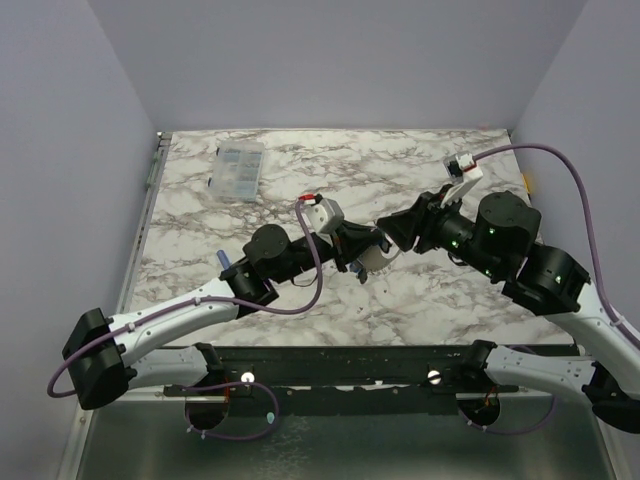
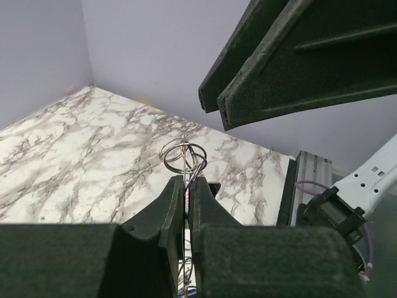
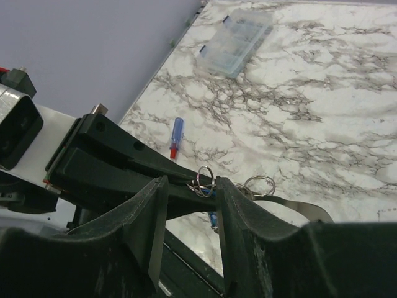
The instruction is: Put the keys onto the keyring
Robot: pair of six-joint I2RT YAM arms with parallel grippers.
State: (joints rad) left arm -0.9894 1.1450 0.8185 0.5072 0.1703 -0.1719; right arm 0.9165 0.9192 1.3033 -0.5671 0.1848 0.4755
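Above the middle of the white-and-grey marbled table (image 1: 300, 160), toward its near edge, we see the two black arms meeting tip to tip, so we judge the threading to be under way, not finished. Our left gripper (image 2: 189, 181) is pinched fully closed on the large thin grey metal keyring (image 2: 183, 156). It holds the ring upright in the air, with the wire running down between its pads. Our right gripper (image 3: 192, 186) stands partly open just beside that ring, its jaws apart and clamping nothing. Near the far left corner lies the clear plastic compartment box (image 1: 238, 168); we cannot tell whether anything remains inside it. Close to the left edge rests a small blue stick (image 3: 176, 138) with a red tip, and no gripper is on it. Smaller wire loops (image 3: 259, 184) sit tangled with the keyring. One of the tiny blue-headed plastic keys (image 3: 213, 218) seems to dangle beneath the left fingers. We judge that at least one key is on or nearly on, but we cannot count how many are left.
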